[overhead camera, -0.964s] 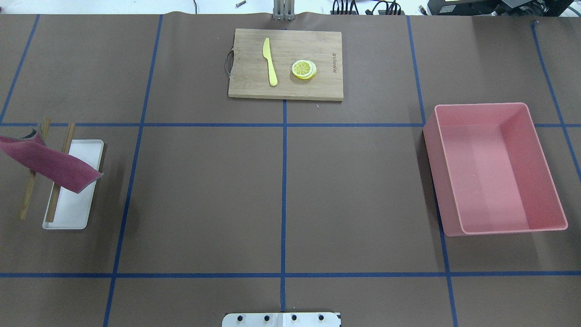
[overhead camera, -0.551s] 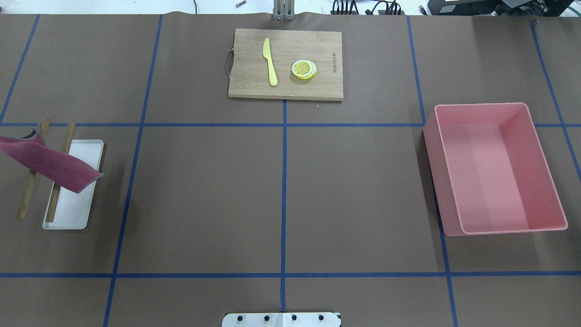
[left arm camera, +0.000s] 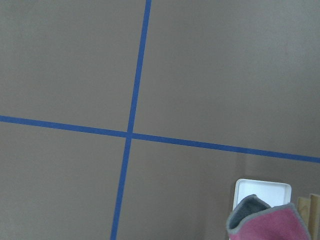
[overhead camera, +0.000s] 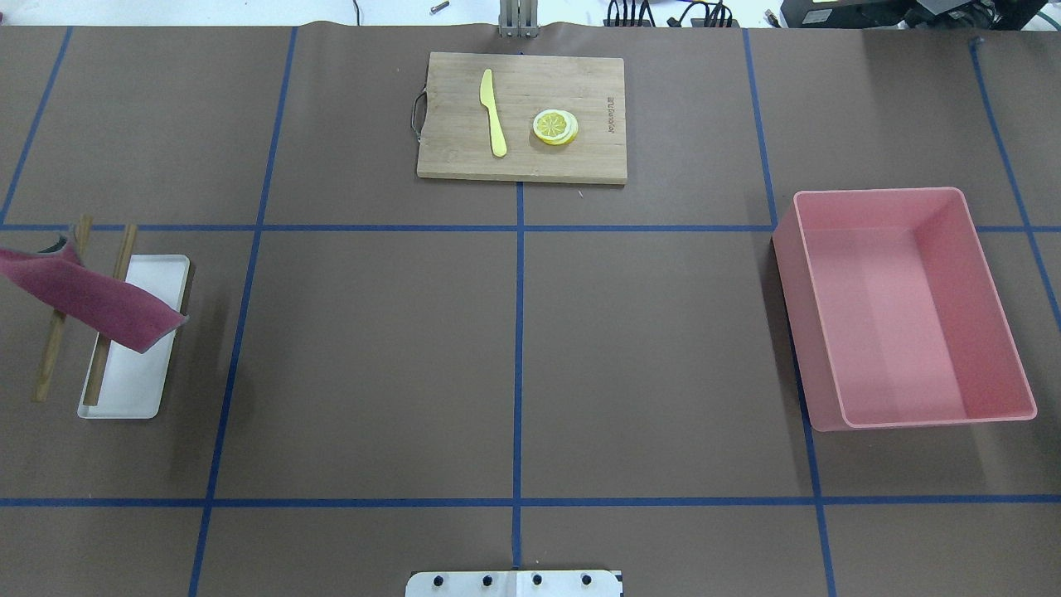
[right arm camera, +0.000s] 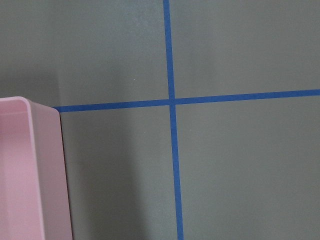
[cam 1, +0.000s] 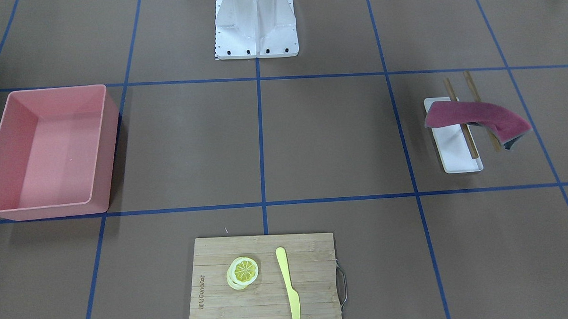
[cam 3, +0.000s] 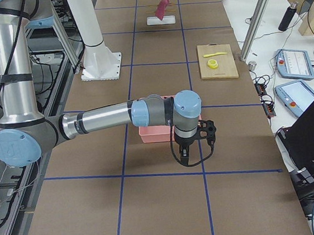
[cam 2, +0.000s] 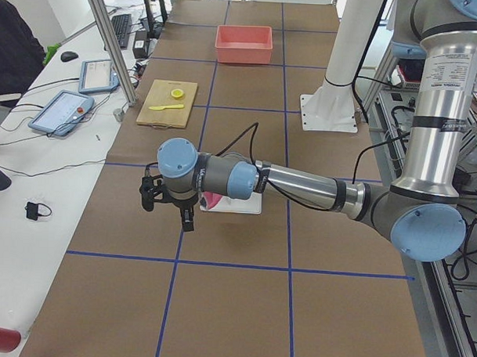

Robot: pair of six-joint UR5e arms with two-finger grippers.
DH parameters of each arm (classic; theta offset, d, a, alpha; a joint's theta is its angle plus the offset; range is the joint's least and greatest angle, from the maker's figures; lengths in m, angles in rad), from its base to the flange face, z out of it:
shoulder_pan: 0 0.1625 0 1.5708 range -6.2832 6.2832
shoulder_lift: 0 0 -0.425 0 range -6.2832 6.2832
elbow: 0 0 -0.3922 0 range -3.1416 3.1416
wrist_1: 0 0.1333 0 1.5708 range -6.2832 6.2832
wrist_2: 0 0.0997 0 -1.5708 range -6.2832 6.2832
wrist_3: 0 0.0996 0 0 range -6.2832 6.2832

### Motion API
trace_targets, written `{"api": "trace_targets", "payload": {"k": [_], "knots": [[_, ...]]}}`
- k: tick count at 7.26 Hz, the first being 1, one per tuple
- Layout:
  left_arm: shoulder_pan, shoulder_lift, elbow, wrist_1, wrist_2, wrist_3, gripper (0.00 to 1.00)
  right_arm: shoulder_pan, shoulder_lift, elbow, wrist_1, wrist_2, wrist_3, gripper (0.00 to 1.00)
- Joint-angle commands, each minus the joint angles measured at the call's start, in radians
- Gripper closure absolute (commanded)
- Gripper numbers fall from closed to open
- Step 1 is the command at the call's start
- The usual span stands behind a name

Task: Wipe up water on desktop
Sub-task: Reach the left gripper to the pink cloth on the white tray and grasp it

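The desktop is matte brown with a grid of blue tape lines; I see no water on it. A maroon cloth with a grey underside lies across two wooden sticks over a white tray at the far left. It also shows in the front view and at the bottom right of the left wrist view. My left gripper shows only in the exterior left view, near the tray; it is open. My right gripper shows only in the exterior right view, beside the pink bin; it is open too.
A pink bin stands at the right. A bamboo cutting board at the back middle carries a yellow knife and lemon slices. The robot's white base plate is at the near edge.
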Motion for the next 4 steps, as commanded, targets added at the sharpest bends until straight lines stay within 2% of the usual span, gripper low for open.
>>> {"api": "trace_targets", "payload": {"k": [1, 3, 4], "knots": [[0.093, 0.049, 0.022, -0.284, -0.017, -0.356, 0.02, -0.013, 0.000, 0.001, 0.000, 0.002, 0.001, 0.00], [0.199, 0.078, 0.072, -0.609, 0.013, -0.668, 0.02, -0.013, 0.006, 0.002, 0.000, 0.002, 0.001, 0.00], [0.267, 0.078, 0.073, -0.691, 0.062, -0.788, 0.02, -0.013, 0.006, 0.002, 0.000, 0.001, 0.001, 0.00]]}}
